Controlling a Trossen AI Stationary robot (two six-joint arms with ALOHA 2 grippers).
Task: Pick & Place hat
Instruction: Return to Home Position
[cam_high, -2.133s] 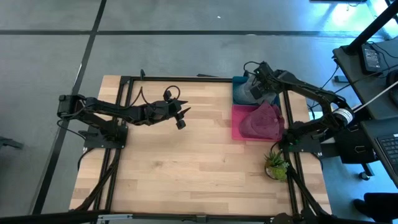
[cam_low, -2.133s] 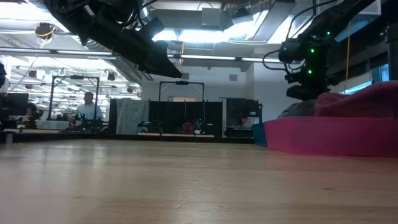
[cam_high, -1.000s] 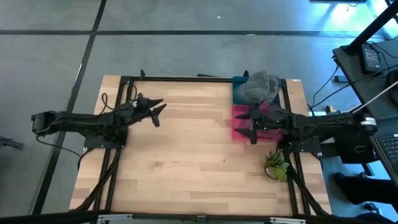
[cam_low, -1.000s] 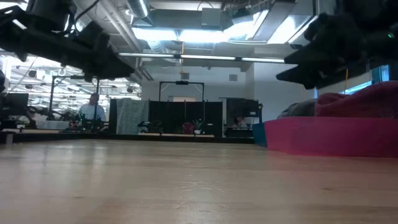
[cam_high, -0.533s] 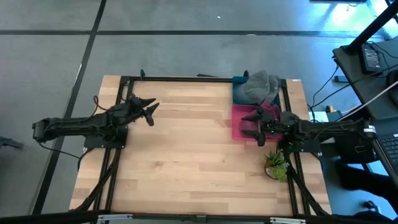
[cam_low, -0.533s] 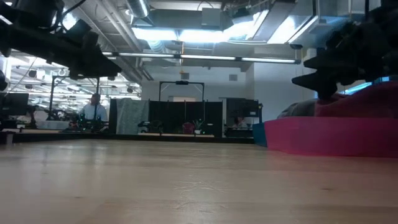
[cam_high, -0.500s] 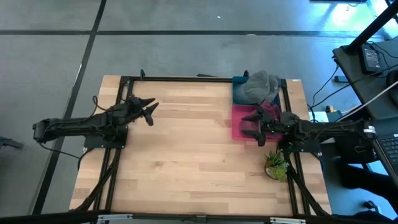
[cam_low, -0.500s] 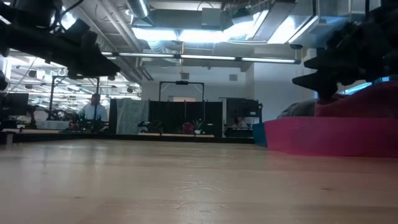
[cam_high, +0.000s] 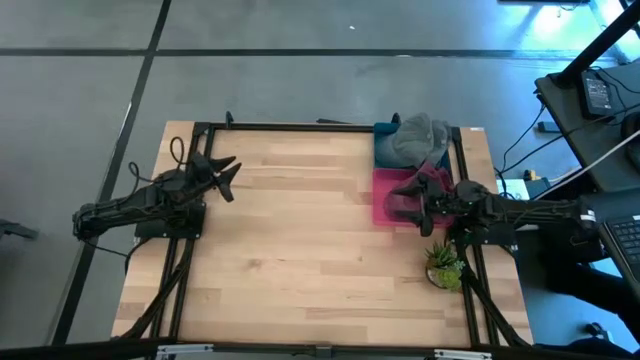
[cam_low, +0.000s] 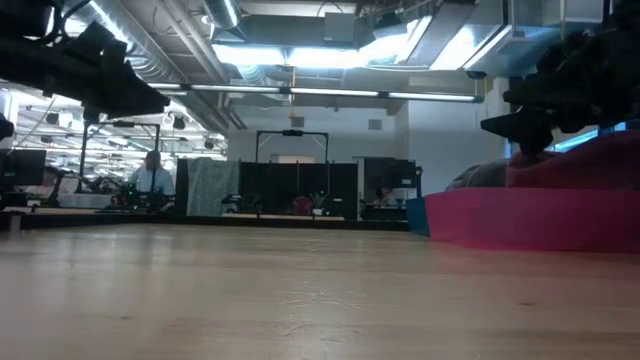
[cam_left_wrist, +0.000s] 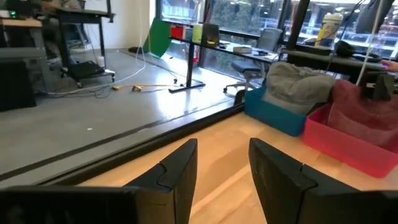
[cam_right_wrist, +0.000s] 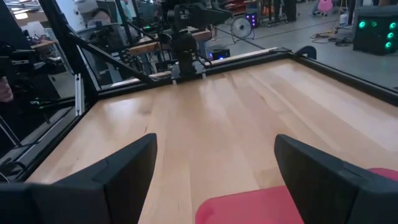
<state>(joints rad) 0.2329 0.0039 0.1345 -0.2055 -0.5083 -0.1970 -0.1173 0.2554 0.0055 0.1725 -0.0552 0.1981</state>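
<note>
A grey hat (cam_high: 415, 138) lies heaped in a blue bin (cam_high: 382, 150) at the table's far right. A dark red hat (cam_high: 438, 180) lies in a pink bin (cam_high: 380, 205) just in front of the blue bin. Both hats also show in the left wrist view, the grey hat (cam_left_wrist: 298, 78) and the red one (cam_left_wrist: 364, 106). My right gripper (cam_high: 400, 207) is open and empty above the pink bin, whose near rim (cam_right_wrist: 249, 208) shows between its fingers. My left gripper (cam_high: 232, 178) is open and empty above the table's far left part.
A small potted plant (cam_high: 443, 265) stands at the table's right edge, in front of the pink bin. Black frame rails run along the far edge (cam_high: 300, 126) and both sides. The wooden table top (cam_high: 300, 250) between the arms is bare.
My left gripper has drawn back toward the table's left edge, staying open. My right gripper has moved toward the near side, over the pink bin, also open. Both hats have stayed in their bins.
</note>
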